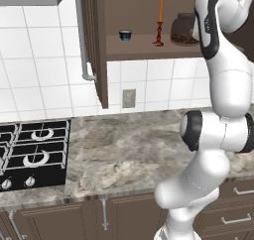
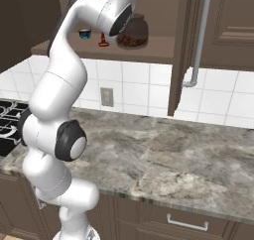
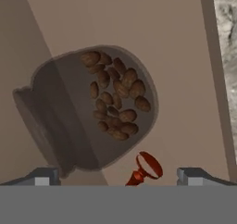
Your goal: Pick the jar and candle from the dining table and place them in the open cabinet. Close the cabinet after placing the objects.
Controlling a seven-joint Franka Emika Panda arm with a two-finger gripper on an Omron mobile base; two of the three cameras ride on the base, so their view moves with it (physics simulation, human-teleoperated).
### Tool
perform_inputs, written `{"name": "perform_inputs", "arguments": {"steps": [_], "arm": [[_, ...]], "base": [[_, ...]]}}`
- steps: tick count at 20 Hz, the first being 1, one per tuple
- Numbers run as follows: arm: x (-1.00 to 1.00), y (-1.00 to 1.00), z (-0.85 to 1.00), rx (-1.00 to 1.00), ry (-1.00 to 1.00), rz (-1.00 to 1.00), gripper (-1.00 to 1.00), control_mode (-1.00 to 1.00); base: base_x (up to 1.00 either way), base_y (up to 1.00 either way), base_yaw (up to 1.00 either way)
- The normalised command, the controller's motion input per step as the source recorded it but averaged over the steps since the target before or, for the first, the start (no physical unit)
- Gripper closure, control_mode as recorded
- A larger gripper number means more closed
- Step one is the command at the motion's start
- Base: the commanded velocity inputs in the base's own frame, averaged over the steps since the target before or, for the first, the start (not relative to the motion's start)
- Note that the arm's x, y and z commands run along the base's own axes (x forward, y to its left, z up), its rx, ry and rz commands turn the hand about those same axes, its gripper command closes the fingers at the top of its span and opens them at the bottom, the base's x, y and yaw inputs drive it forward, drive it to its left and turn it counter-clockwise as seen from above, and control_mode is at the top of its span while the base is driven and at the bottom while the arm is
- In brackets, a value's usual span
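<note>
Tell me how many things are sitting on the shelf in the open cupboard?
3. The small blue cup is at the left, the candle stands in the middle, and the jar is at the right. The arm may hide more.

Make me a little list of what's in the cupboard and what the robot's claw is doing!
cupboard: the cabinet is open, its door swung out
shelf, from the left base view, left to right: blue cup, candle, jar
jar: clear glass with brown lumps inside, standing on the shelf
candle: thin and orange on a dark red base, upright beside the jar
claw: open, holding nothing, up by the jar and the candle base
below the cupboard: marble counter with a black hob
still to do: close the door
</note>
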Motion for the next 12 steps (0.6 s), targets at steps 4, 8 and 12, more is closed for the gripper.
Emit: {"name": "perform_inputs", "arguments": {"steps": [4, 8, 12], "arm": [[0.01, 0.01, 0.18, 0.11, 0.0, 0.0, -1.0, -1.0], [-0.16, 0.02, 0.06, 0.14, 0.0, 0.0, -1.0, -1.0], [-0.25, 0.01, 0.03, 0.16, 0.0, 0.0, -1.0, -1.0]], "base": [[0.0, 0.0, 0.0], [0.0, 0.0, 0.0], [0.0, 0.0, 0.0]]}}
